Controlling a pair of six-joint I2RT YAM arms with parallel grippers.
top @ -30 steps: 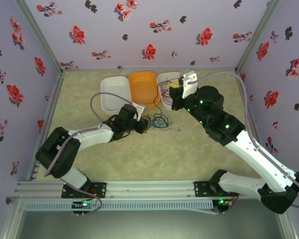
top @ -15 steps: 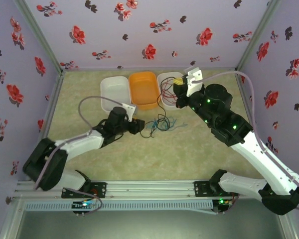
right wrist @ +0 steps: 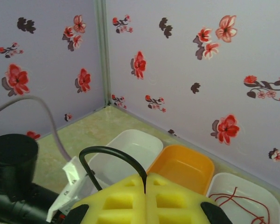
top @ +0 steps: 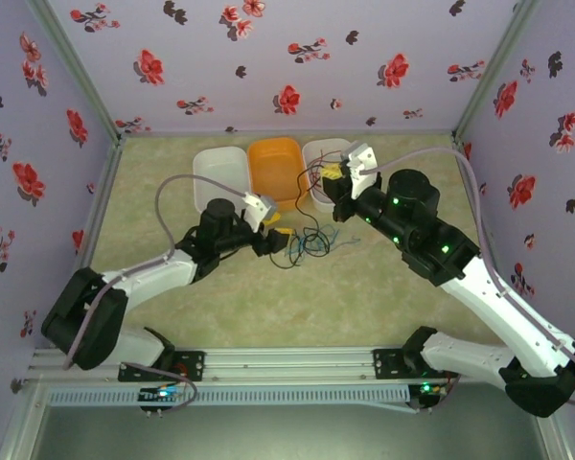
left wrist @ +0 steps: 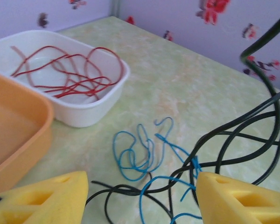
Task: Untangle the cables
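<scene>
On green marbled tabletop (left wrist: 186, 88): with right pincer (right wrist: 145, 186) pinched on black cable (right wrist: 111, 150), raise gently; bring spread left pincer (left wrist: 142, 196) onto blue cable (left wrist: 151, 154) alone, draw apart.

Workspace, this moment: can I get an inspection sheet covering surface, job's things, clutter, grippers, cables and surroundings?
Surface: pale green marbled table.
Job's things: red wires lie in the right-hand white tub; blue wires and black wires cross each other on the table; the orange tub and the other white tub hold nothing.
Clutter: nothing seen.
Grippers: left gripper open over the tangle; right gripper shut on one of the black wires.
Cables: grey arm cables arch clear of the tangle.
Surroundings: flowered walls; metal rail at the near edge.
</scene>
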